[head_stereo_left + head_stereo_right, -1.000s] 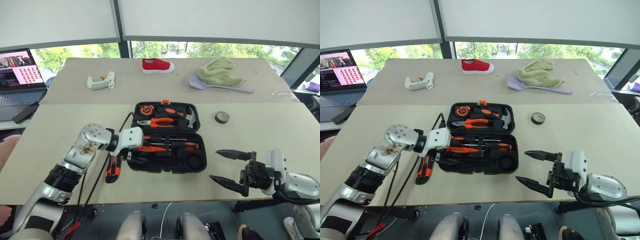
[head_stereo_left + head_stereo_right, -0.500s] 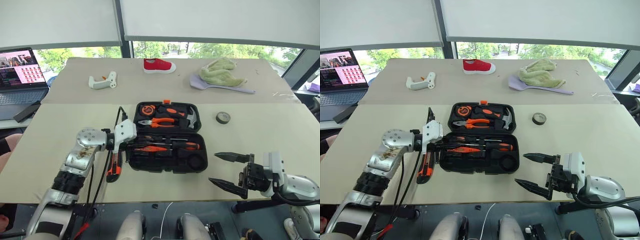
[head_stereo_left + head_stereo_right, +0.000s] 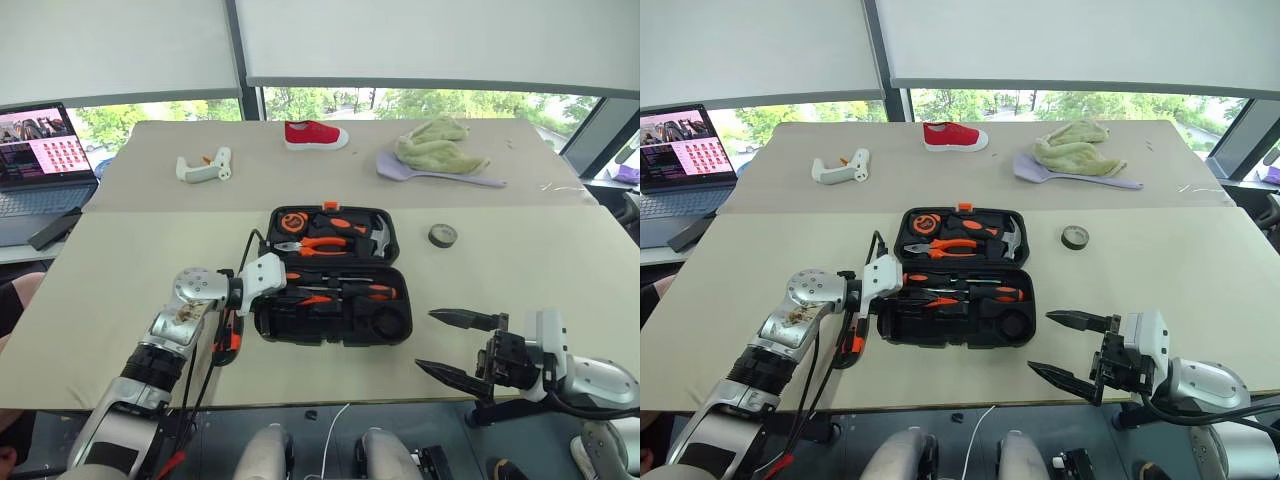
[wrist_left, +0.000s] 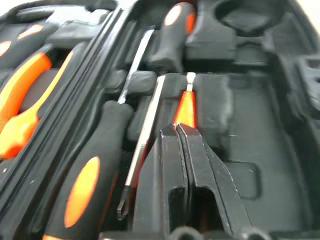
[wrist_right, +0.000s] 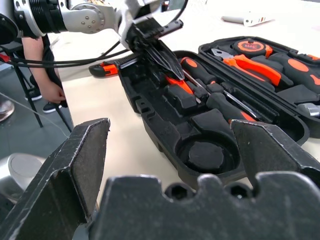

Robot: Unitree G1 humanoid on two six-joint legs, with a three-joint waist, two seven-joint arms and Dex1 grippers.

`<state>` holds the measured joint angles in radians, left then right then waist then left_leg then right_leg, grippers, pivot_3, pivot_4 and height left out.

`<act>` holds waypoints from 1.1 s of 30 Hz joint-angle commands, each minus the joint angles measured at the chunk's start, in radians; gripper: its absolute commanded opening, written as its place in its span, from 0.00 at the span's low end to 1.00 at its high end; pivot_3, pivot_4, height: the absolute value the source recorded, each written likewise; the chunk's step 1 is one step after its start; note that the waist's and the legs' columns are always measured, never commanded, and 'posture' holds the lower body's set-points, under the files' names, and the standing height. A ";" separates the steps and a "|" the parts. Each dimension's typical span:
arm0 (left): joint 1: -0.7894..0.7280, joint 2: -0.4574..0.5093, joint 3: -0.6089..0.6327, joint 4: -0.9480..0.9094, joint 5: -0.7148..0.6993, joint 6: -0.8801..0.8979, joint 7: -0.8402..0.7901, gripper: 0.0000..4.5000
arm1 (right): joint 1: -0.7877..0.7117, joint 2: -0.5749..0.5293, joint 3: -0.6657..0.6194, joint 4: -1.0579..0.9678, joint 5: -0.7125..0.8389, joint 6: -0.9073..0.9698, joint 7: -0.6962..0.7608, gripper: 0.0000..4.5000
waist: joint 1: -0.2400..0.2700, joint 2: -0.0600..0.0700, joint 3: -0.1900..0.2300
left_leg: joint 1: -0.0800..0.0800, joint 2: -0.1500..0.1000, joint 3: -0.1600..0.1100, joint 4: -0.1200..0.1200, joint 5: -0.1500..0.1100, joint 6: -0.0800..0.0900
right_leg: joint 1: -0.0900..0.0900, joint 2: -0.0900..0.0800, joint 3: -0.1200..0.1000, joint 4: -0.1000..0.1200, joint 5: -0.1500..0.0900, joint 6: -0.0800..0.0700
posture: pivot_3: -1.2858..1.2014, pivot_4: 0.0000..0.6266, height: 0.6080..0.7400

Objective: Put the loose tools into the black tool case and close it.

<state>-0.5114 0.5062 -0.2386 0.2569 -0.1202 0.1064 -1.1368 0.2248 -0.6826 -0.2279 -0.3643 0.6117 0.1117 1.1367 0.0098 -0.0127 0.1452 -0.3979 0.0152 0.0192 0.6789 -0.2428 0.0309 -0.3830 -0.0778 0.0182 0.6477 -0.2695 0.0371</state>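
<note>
Head views: the left gripper (image 3: 288,293) reaches over the near-left edge of the black tool case (image 3: 335,275), jaws pressed together above the slim orange tester screwdriver (image 3: 318,298), which lies across the front tray. The step looks like seating that tester in its groove; it would go best with a light downward push along the shaft, not sideways, so the neighbouring screwdrivers stay put. The orange-black utility knife (image 3: 226,338) lies on the table just outside the case behind those jaws, and the small dark grey tape roll (image 3: 443,235) sits well apart beyond the case's far-right corner. The right gripper (image 3: 462,346) hangs near the case's right end, jaws spread wide, nothing between them.

Left wrist view: the shut jaws meet in a thin seam, the tester's glossy orange body just past their tips. Whether it is pinched I cannot tell. Beside them lie a bright steel shaft and a rubbery black handle with an orange inlay, in matt moulded recesses.

Right wrist view: between the wide jaws lies the round, empty tape recess (image 5: 205,152), smooth-walled, hard plastic
</note>
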 commanded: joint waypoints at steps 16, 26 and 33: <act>0.397 0.138 0.450 -0.380 -0.330 0.056 0.010 0.58 | -0.047 0.038 -0.092 0.111 -0.008 -0.174 0.045 1.00 | -0.014 -0.002 -0.002 | -0.003 0.002 0.000 -0.002 0.000 0.000 | -0.005 -0.002 0.002 0.000 0.000 -0.001 | 0.52 0.24 1.00; 0.952 0.214 0.929 -0.415 -0.350 0.310 0.225 0.99 | -0.087 0.010 -0.085 0.259 0.030 -0.197 0.161 1.00 | -0.010 -0.005 0.000 | 0.001 0.001 0.004 -0.009 0.000 0.000 | -0.004 -0.015 0.000 -0.004 0.000 -0.001 | 0.52 0.24 1.00; 0.974 0.181 0.871 -0.666 -0.470 0.442 0.293 0.99 | -0.137 0.027 -0.053 0.230 0.067 -0.171 0.201 1.00 | 0.006 -0.008 0.001 | 0.001 0.001 0.003 -0.010 -0.005 -0.008 | -0.005 -0.027 0.000 -0.007 -0.002 -0.004 | 0.52 0.24 1.00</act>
<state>0.4925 0.6816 0.6648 -0.2831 -0.5286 0.4955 -0.8728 0.1152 -0.6579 -0.2822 -0.0909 0.6374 -0.0683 1.3228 0.0157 -0.0203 0.1460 -0.3979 0.0165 0.0225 0.6689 -0.2480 0.0232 -0.3881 -0.1068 0.0179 0.6408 -0.2713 0.0330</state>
